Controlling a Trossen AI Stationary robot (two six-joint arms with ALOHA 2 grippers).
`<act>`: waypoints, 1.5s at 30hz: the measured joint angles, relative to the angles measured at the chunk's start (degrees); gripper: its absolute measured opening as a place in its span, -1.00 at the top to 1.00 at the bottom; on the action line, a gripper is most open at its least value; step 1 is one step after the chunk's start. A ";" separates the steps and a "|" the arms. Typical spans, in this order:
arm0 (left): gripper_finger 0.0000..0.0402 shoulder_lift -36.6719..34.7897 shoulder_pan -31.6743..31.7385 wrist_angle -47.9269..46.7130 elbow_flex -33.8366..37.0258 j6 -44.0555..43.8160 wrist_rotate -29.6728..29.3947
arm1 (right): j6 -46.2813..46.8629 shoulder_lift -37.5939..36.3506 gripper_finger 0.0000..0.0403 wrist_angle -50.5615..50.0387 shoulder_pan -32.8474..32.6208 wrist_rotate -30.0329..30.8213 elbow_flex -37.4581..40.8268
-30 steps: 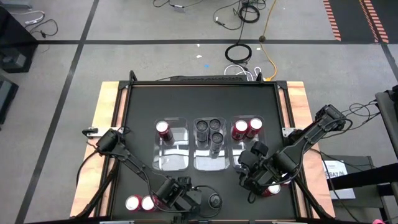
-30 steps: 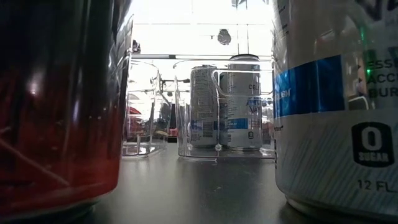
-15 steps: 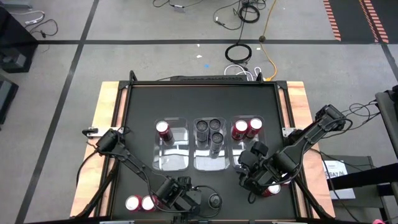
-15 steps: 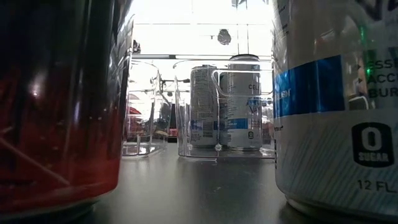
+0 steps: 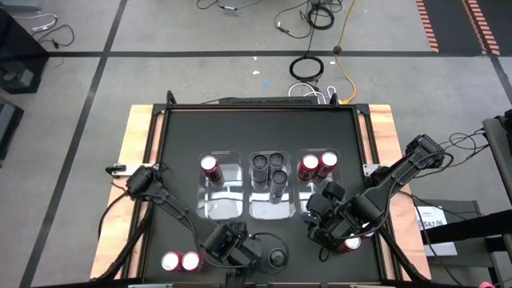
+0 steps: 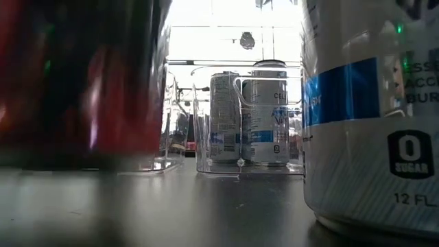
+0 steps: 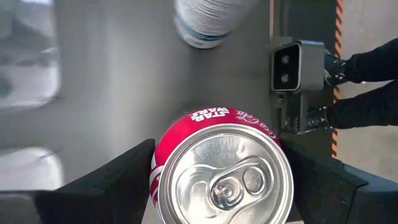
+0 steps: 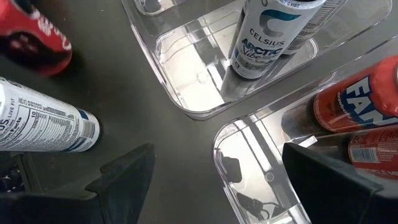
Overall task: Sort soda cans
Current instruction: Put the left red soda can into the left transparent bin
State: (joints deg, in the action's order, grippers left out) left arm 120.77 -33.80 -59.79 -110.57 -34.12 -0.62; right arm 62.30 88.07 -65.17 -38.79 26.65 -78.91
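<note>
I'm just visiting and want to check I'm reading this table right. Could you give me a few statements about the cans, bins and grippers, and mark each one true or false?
1. The middle bin holds only grey-topped cans. True.
2. The left bin holds three red cans. False: it holds a single red can.
3. The left gripper has a red can between its fingers. True.
4. The right bin is empty. False: two red cans stand at its far end.
5. The right gripper grips a white can. False: its fingers are open with nothing between them, above the bins.
</note>
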 joint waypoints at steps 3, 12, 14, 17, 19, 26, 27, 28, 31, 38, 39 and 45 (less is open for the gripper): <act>-0.57 -0.12 0.70 -5.96 -3.82 -0.11 0.01 | 0.00 0.00 -0.71 0.02 0.00 0.01 0.00; -0.57 -0.37 3.03 -17.80 -16.16 -1.53 0.28 | 0.00 0.00 -0.71 0.02 0.00 0.02 0.00; -0.57 -0.37 3.82 -21.35 -18.71 -1.47 -0.03 | 0.00 0.00 -0.71 0.02 0.00 0.04 0.00; -0.57 -0.66 5.04 -25.83 -21.94 -0.60 -2.06 | 0.00 0.00 -0.71 0.02 0.00 0.04 0.00; -0.57 -1.16 5.69 -28.82 -23.65 0.76 -4.66 | 0.15 0.00 -0.71 0.03 0.00 0.07 0.00; -0.57 -5.17 8.80 -30.27 -24.30 7.50 -12.97 | 2.74 0.00 -0.71 0.24 0.00 0.33 0.00; -0.57 -5.79 9.49 -30.38 -24.32 7.87 -13.30 | 3.19 0.00 -0.71 0.24 0.00 0.31 0.00; -0.57 -6.39 10.14 -30.34 -24.30 8.94 -13.44 | 3.64 0.00 -0.71 0.28 0.00 0.31 0.00; -0.57 -7.80 12.04 -30.30 -24.28 13.80 -13.95 | 5.59 0.00 -0.71 0.28 0.00 0.31 0.00; -0.57 -13.13 15.82 -30.10 -19.25 24.57 -13.90 | 12.32 -0.02 -0.71 0.26 0.06 0.46 0.00; -0.57 -14.64 16.48 -30.12 -17.16 25.55 -13.90 | 13.43 -0.02 -0.71 0.26 0.07 0.48 0.00; -0.57 -27.61 22.16 -20.34 4.56 30.38 -11.71 | 20.39 -0.02 -0.71 0.24 0.13 1.81 0.00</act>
State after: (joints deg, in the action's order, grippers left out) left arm 93.16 -11.63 -80.13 -106.01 -3.74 -12.34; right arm 82.70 88.05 -64.92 -38.65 28.46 -78.91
